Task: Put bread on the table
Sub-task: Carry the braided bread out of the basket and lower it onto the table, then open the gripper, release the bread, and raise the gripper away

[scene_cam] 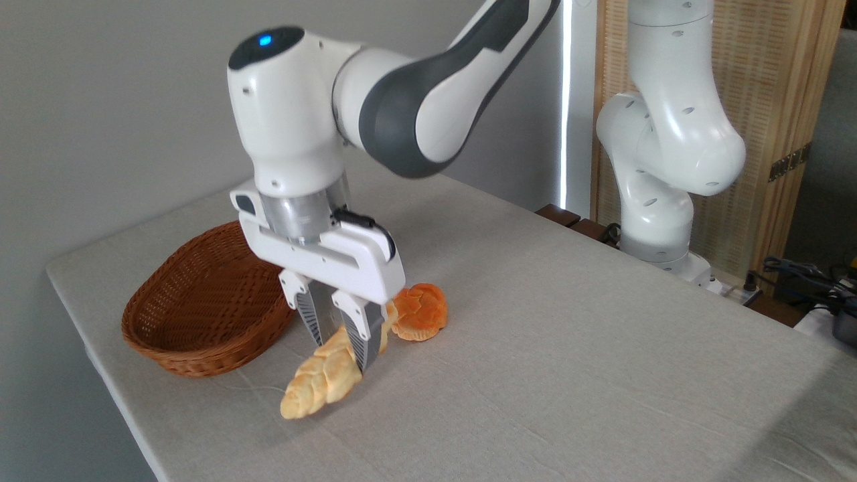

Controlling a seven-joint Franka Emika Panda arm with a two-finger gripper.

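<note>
One basket w/ nothing inside; gripper clamps bread on table, bun nearby.

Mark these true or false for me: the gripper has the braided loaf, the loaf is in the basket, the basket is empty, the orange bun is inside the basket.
1. The gripper is closed on the bread: true.
2. The bread is in the basket: false; it is out over the table, lower end at the cloth.
3. The basket is empty: true.
4. The orange bun is inside the basket: false; it lies on the table beside it.
</note>
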